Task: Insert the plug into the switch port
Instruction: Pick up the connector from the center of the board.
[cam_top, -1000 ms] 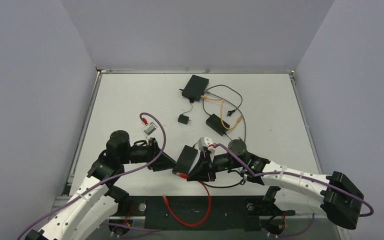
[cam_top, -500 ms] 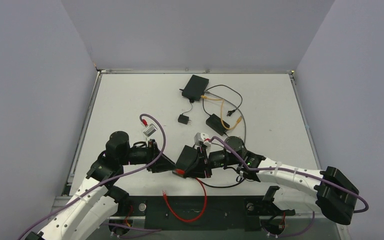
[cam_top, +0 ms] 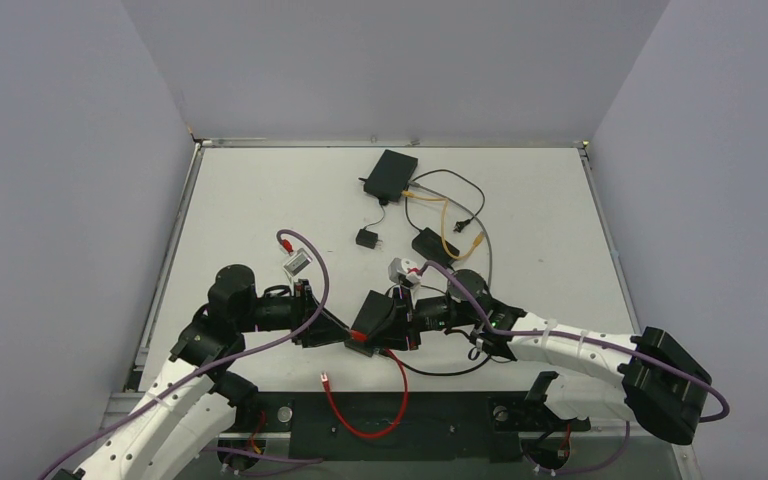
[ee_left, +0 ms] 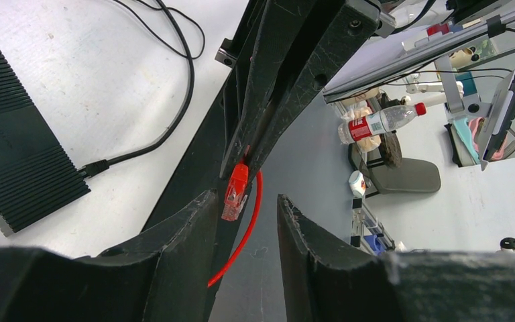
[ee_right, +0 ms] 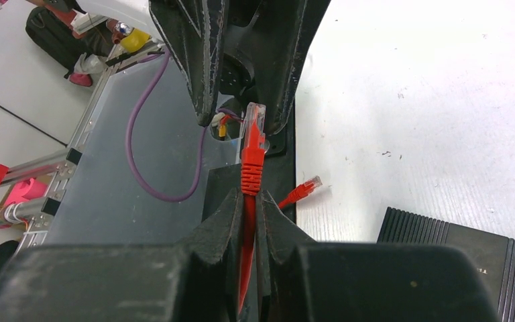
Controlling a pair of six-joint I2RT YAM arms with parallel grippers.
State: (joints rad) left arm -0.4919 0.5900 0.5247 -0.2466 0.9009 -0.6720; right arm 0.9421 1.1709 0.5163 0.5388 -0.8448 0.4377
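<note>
change: over the last second my right gripper (ee_right: 249, 197) has carried the plug (ee_right: 253, 127) leftward in the top view, up to the mouth of my left gripper (ee_left: 246, 200), whose jaws have narrowed a little
meaning: i judge this a hand-over or regrip, not insertion yet; no port faces the plug's tip
right gripper: pinched nearly closed on the red cable (cam_top: 401, 385), just behind the plug's boot
left gripper: partly open, gripping nothing; plug tip sits just between its fingertips, contact i cannot tell
plug place: lower centre of the top view, beside the black ribbed box (ee_left: 13, 154)
plug axis: in line with my right fingers, clear tip pointing away from them, up the right wrist frame
</note>
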